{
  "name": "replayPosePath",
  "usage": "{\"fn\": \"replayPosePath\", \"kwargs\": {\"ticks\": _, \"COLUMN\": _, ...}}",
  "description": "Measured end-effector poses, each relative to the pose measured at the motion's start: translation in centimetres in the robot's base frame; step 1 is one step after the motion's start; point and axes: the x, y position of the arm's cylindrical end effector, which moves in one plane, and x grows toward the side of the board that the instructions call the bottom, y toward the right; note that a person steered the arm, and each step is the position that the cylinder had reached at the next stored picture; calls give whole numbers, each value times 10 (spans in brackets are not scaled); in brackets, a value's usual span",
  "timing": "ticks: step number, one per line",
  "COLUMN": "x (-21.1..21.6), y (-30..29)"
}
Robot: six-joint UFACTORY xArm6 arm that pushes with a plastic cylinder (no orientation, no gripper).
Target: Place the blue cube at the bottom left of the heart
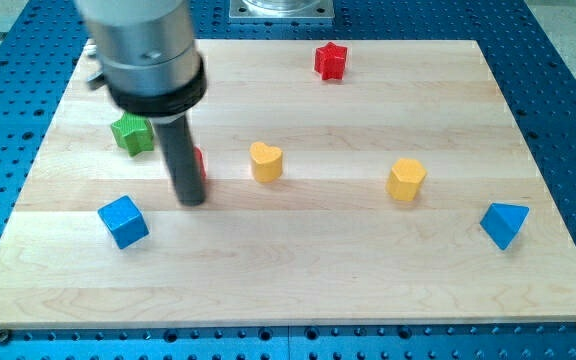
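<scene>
The blue cube [123,221] lies at the view's lower left on the wooden board [298,270]. The yellow heart [266,161] sits near the middle, up and to the right of the cube. My tip [191,199] is between them, a short way up and right of the cube and left of the heart, touching neither. A red block [199,160] is mostly hidden behind the rod.
A green star [132,133] lies at the left, partly under the arm's grey body. A red star [330,60] is near the top. A yellow hexagonal block [406,179] is right of centre. A blue triangular block [504,224] is at the right.
</scene>
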Motion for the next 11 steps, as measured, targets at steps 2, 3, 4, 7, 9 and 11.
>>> {"fn": "replayPosePath", "kwargs": {"ticks": 2, "x": 97, "y": -17}}
{"fn": "replayPosePath", "kwargs": {"ticks": 3, "x": 118, "y": -73}}
{"fn": "replayPosePath", "kwargs": {"ticks": 4, "x": 78, "y": -128}}
{"fn": "replayPosePath", "kwargs": {"ticks": 7, "x": 70, "y": 3}}
{"fn": "replayPosePath", "kwargs": {"ticks": 9, "x": 47, "y": 50}}
{"fn": "replayPosePath", "kwargs": {"ticks": 11, "x": -18, "y": 71}}
